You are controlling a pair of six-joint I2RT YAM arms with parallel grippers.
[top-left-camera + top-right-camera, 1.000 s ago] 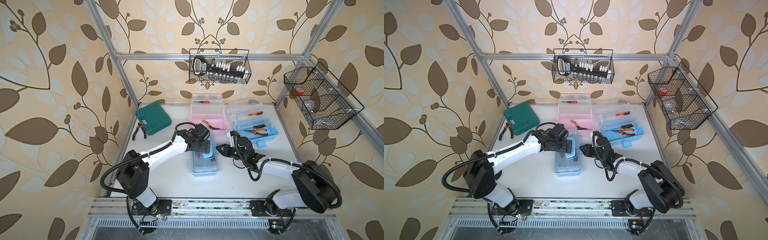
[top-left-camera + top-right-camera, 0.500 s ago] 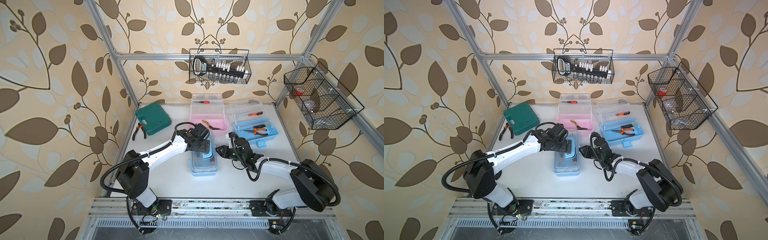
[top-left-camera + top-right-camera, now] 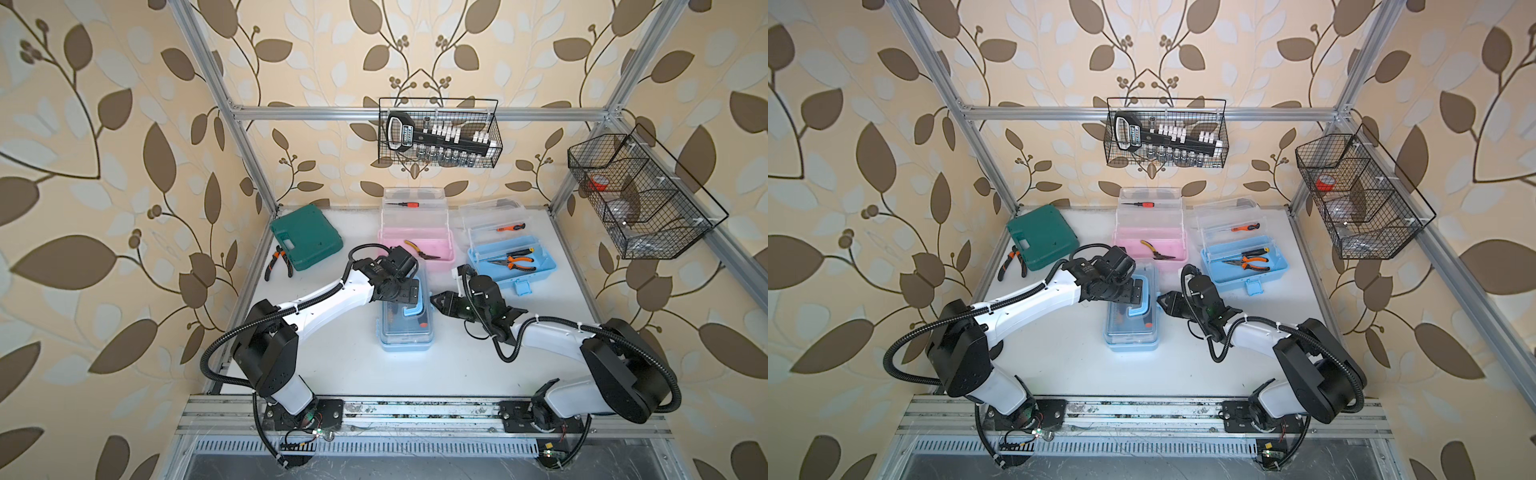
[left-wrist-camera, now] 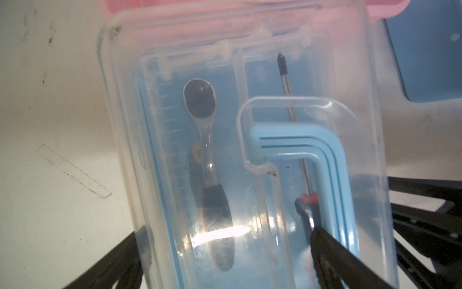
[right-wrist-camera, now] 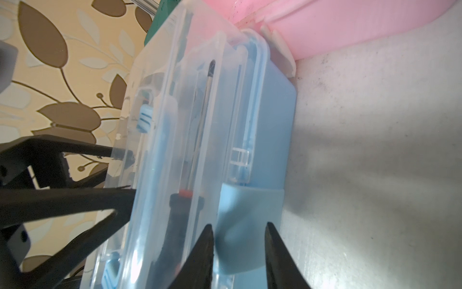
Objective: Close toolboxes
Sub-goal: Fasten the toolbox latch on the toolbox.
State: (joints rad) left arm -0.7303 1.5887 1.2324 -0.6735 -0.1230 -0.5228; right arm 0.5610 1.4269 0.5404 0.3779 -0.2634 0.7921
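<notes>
Right wrist: right tool (image 5: pixel 238 225) slack astride latch (image 5: pixel 250 212), left tool (image 4: pixel 228 231) wide; socket-rack label (image 3: pixel 405 135) out of view.

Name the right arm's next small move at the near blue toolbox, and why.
Probably nudge the right end effector forward to press the blue latch flat against the near blue toolbox: its lid looks down under the open left end effector, and the latch bulges between the right jaws.
</notes>
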